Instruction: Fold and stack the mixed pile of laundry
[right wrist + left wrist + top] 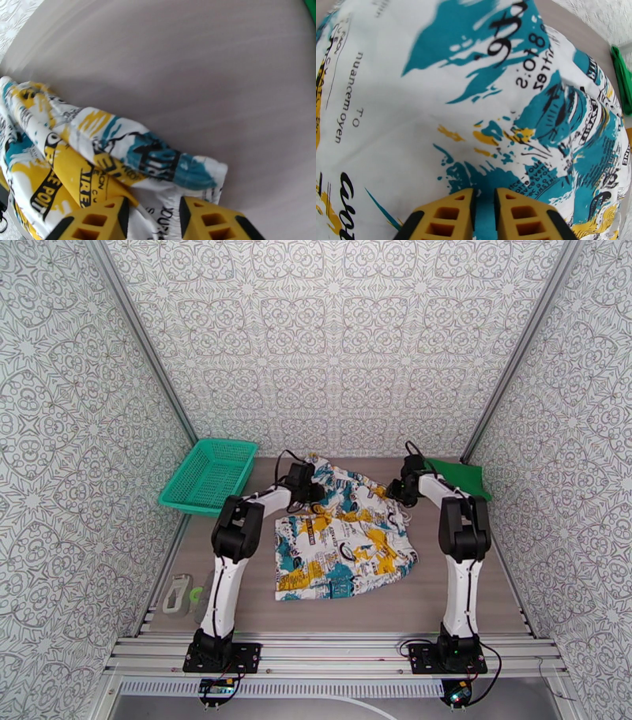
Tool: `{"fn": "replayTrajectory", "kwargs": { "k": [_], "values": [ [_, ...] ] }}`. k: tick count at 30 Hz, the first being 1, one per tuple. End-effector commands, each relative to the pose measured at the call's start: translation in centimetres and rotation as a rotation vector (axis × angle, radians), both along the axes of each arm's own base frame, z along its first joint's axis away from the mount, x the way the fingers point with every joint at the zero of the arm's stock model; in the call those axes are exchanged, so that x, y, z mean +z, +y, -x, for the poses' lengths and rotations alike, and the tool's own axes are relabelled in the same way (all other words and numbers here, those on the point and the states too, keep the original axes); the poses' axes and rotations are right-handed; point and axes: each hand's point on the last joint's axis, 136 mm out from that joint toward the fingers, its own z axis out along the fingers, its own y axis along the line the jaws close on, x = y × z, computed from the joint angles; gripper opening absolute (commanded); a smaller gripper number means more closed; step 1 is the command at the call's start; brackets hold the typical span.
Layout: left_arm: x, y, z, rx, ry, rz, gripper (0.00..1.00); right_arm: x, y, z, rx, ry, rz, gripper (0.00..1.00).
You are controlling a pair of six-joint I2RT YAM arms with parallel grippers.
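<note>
The white garment (pixel 340 548) with teal, yellow and black print lies spread across the middle of the table. Its far left edge is under my left gripper (pixel 304 486). In the left wrist view the printed cloth (pixel 434 98) is stretched out ahead, and that gripper (pixel 484 194) is shut, with a thin fold pinched between its yellow fingers. My right gripper (pixel 399 491) is at the garment's far right corner. There, in the right wrist view, a rolled hem (pixel 130 146) is bunched between the fingers of the right gripper (pixel 152 202). The green shirt (pixel 462 477) lies folded at the back right.
A teal mesh basket (pixel 209 474) stands at the back left, tilted against the wall. A grey-white tool (pixel 175 595) lies near the front left edge. Bare table (pixel 221 79) stretches beyond the hem. The green shirt's edge (pixel 622 75) shows at the right of the left wrist view.
</note>
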Motion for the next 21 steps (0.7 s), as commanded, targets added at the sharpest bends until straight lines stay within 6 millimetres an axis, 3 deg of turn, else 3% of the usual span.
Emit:
{"fn": "replayTrajectory", "kwargs": {
  "k": [1, 6, 10, 12, 14, 16, 19, 21],
  "values": [
    [-2.0, 4.9, 1.3, 0.132, 0.088, 0.003, 0.21, -2.1, -2.0, -0.5, -0.063, 0.062, 0.049, 0.39],
    [-2.3, 6.3, 2.5, 0.132, 0.129, 0.035, 0.22, -1.5, -2.8, -1.9, -0.069, 0.053, 0.054, 0.39],
    [-1.1, 5.7, 2.5, 0.094, 0.114, 0.059, 0.29, 2.4, -2.4, -2.4, -0.038, -0.007, 0.029, 0.4],
    [1.5, 5.2, 2.0, 0.075, 0.065, 0.078, 0.35, 4.7, -2.1, -1.9, -0.027, -0.041, 0.01, 0.42],
    [3.9, 4.7, 1.7, 0.058, 0.025, 0.087, 0.42, 7.2, -2.1, -0.6, -0.027, -0.084, 0.004, 0.46],
    [6.3, 4.1, 1.8, 0.036, -0.013, 0.081, 0.46, 8.3, -1.9, 1.3, -0.032, -0.108, -0.013, 0.49],
    [9.8, 3.3, 3.0, 0.014, -0.063, 0.058, 0.48, 8.8, -1.3, 5.1, -0.032, -0.114, -0.062, 0.5],
    [11.5, 2.5, 4.7, -0.003, -0.08, 0.055, 0.48, 7.9, -0.5, 8.1, -0.028, -0.102, -0.092, 0.49]
  ]
}}
